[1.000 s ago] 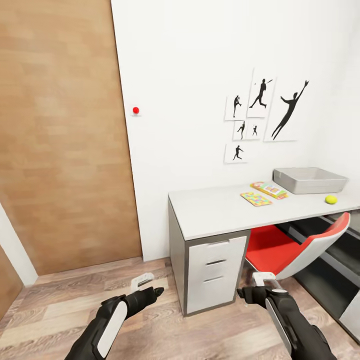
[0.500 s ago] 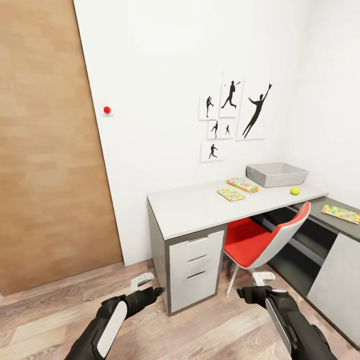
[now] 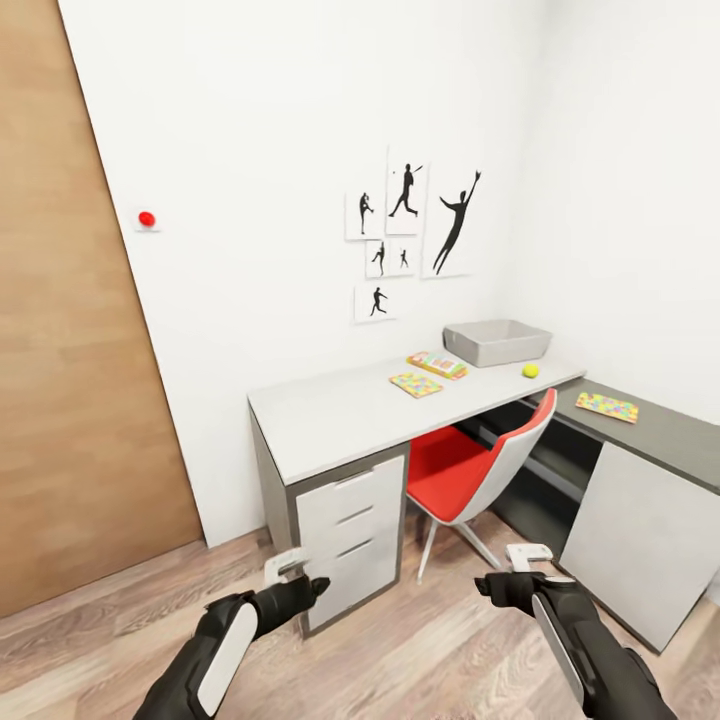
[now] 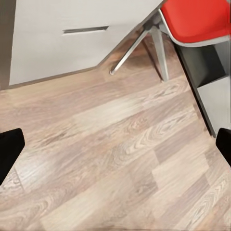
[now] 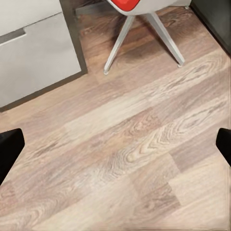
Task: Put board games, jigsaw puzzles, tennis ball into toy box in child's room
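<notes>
Pincers: my left pincer [image 3: 300, 578] and right pincer [image 3: 510, 570] hang spread and empty over the wood floor [image 3: 430, 640] | worktop [image 3: 330, 410] ahead carries toy box [image 3: 497, 342], tennis ball [image 3: 530, 371] beside it, board game [image 3: 437, 364], jigsaw puzzle [image 3: 416, 385] | second puzzle [image 3: 607, 407] on the dark corner section | red chair [image 3: 470, 470] tucked under.

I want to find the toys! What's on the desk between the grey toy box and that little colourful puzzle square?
In the head view, a flat colourful board game lies between the toy box and the jigsaw puzzle on the table.
</notes>
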{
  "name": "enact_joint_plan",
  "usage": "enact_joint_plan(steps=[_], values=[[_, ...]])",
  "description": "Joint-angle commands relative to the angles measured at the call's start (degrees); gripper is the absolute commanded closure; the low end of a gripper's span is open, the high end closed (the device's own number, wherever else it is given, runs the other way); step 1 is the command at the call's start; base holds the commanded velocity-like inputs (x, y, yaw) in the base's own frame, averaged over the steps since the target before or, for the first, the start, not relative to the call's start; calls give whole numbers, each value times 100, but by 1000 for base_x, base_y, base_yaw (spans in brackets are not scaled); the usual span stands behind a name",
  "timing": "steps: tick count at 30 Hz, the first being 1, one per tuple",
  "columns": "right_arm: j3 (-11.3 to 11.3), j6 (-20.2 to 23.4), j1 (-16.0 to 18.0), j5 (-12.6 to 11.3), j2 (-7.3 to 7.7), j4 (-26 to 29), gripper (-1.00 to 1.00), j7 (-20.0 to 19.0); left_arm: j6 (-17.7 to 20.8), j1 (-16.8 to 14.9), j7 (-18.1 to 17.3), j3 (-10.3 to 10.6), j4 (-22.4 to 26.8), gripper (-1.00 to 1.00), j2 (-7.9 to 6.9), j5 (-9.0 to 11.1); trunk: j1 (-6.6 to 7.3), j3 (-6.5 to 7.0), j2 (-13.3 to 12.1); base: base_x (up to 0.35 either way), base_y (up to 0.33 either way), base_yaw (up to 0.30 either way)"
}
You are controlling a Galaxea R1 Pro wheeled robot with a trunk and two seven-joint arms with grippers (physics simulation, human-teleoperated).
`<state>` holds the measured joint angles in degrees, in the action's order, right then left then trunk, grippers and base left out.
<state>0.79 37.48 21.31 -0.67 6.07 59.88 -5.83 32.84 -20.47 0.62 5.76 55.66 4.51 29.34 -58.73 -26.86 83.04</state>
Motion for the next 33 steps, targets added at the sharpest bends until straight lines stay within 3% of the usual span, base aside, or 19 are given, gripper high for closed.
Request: enact_joint_plan(steps=[1,26,29,30,31,33], values=[[8,28,5,-4,0,6,-100,-23,25,-8,7,-3,-17,-100,2,21,0,-6,4,0,0,-292],[16,26,43,-6,19,-54,-100,-15,36,-45,-77,49,-72,-100,80,-20,0,-6,4,0,0,-292],[163,98,94,-2,56,-59,-100,-4,35,-45,-93,52,-58,-100,92,-14,0,-6,4,0,0,-292],[701,893,627,9,94,-80,-100,15,61,-45,102,856,149,-100,163,-19,0,-6,4,0,0,-292],[743,966,679,22,92,-68,-100,20,63,-45,213,1016,158,-100,170,9,0,-6,4,0,0,-292],[780,1032,723,40,97,-35,-100,13,56,-45,311,1137,154,-100,168,151,0,-6,4,0,0,-292]])
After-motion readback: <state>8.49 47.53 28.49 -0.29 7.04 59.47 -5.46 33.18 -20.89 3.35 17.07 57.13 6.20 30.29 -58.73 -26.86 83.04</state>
